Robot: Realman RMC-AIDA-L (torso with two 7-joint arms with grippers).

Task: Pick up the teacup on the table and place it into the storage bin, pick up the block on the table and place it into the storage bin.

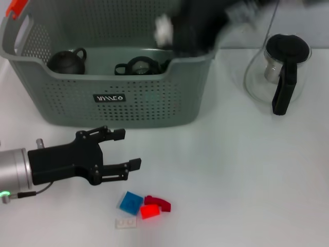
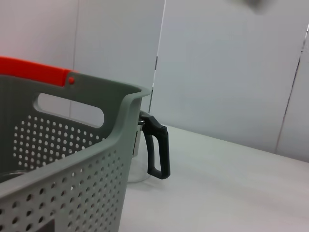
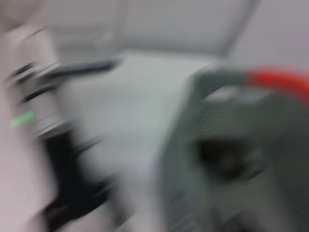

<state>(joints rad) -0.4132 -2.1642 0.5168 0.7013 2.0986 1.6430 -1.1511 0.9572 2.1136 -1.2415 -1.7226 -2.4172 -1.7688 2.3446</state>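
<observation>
**A:** Where are your blocks [image 1: 141,205]?

**B:** On the table [image 1: 247,175], just past your left gripper [image 1: 126,150], whose fingers are spread and empty. The storage bin [image 1: 108,105] is behind it. They look light, stiff and slick; pinch the red one's flat sides.

**A:** And the right gripper [image 1: 193,25]?

**B:** Blurred over the bin; I can't tell its fingers

Head view: bright, even overhead light, soft short shadows under the left claw [image 1: 121,149] and the storage bin [image 1: 110,103] on the white desk [image 1: 231,170]. Right arm [image 1: 198,25] at the bin's right rim is motion-smeared; rest is sharp. Left wrist view: clean focus, flat diffuse light, no glare. Right wrist view: heavy motion blur throughout, grey-green and orange-red blobs, the black left gripper and its green light readable.
</observation>
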